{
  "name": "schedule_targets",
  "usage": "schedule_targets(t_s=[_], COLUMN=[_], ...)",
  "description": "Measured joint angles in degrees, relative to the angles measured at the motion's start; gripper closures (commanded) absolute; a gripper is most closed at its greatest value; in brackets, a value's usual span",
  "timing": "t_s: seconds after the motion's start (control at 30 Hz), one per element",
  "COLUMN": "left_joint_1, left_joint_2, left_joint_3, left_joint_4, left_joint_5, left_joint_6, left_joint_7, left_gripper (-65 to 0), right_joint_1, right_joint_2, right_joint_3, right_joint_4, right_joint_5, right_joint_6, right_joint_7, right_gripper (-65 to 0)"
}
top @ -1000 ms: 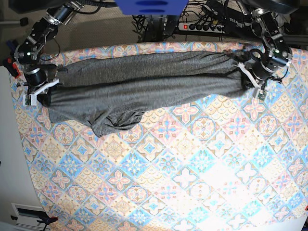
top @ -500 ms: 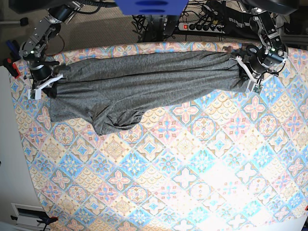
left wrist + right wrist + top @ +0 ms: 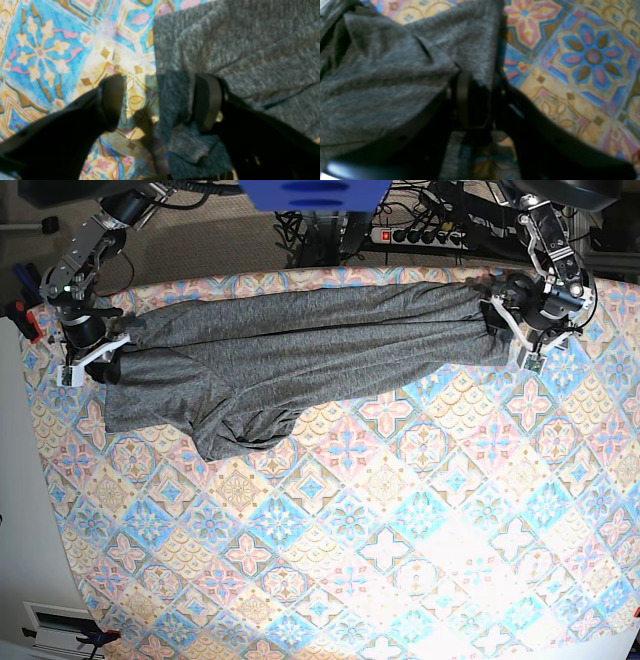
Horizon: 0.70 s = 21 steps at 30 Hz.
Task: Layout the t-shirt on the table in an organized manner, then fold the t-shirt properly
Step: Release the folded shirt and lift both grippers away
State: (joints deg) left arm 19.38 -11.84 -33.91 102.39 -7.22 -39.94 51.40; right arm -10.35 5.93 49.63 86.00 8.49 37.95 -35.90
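Your left gripper (image 3: 160, 105): jaws spread wide, t-shirt (image 3: 300, 355) corner loose between fingers, one pad touching it, likely letting go. Right gripper (image 3: 477, 100): narrow gap, cloth bunched over fingers; can't tell if gripped. Shirt stretched across table (image 3: 400, 530) for flattening.

The whole table (image 3: 400, 530) is seen from overhead in the base view, its far edge at the top. Close, downward views along the fingers are given by both wrist cameras, each sharing with the base view one end of the t-shirt (image 3: 300, 345).
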Motion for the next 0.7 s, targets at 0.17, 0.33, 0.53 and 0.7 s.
schedule_targets(t_s=[0.17,0.33,0.53,0.7], left_joint_1=[-0.04,-2.71,-3.17,-3.19], left_joint_2=[2.45,5.42,8.15,8.15], left_joint_3=[-0.81,-5.46,-6.71,-5.77], left_joint_4=[4.79,7.13,12.22,12.31], left_joint_5=[0.00,0.35,-0.83,-11.28], left_joint_6=[-0.48,-0.33,-0.33,-0.13], left_joint_7=[-0.07,0.31,0.17,0.50], left_gripper=[-42.4,-42.4,-42.4,-42.4], right_joint_1=[-0.11,-0.26,0.33,0.31], right_joint_2=[-0.04,0.04,0.20,0.28], right_joint_3=[0.04,0.24,1.60,-0.85], right_joint_4=[0.35,8.44,17.35,18.91], right_joint_5=[-0.07,-0.13,-0.04,-0.04], right_joint_6=[0.00,-0.11,-0.24,-0.50], right_joint_7=[-0.04,-0.07,0.00,-0.50], right_gripper=[-21.5,-21.4,-21.4,-21.4])
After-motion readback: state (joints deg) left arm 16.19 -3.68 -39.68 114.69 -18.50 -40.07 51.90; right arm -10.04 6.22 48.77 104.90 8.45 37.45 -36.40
